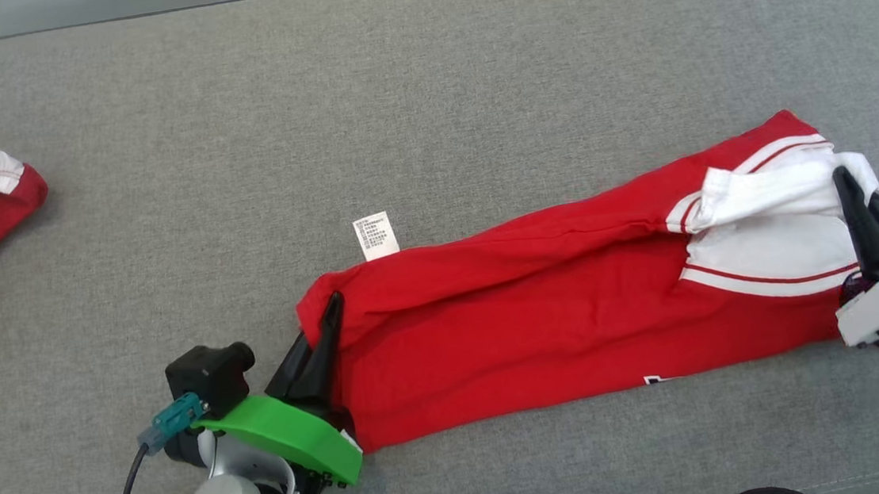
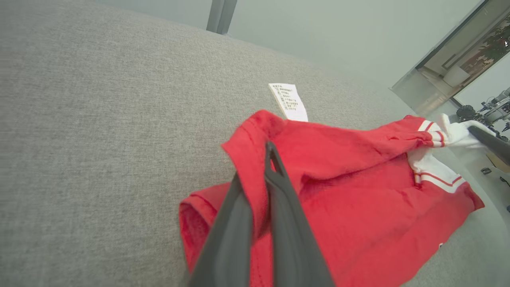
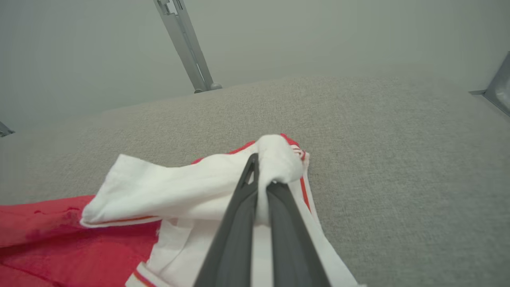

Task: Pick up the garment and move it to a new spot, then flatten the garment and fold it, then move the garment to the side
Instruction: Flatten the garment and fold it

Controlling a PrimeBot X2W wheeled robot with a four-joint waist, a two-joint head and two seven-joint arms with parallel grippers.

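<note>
Left pincer (image 1: 331,310): fingers pressed together on a fold of red hem at the left end of the garment (image 1: 558,324). Right pincer (image 1: 844,181): clamped on bunched white sleeve cloth at the right end. Garment: red, white striped sleeves, lying lengthwise across the grey fabric counter (image 1: 425,81); care label (image 1: 376,236) exposed.

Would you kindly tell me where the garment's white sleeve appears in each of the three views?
Head view: white sleeve of the red garment, right side, mid-height.
Left wrist view: far right, mid-height.
Right wrist view: centre, spreading lower left.
Shared landmark: right hand pinching that sleeve's end.
</note>
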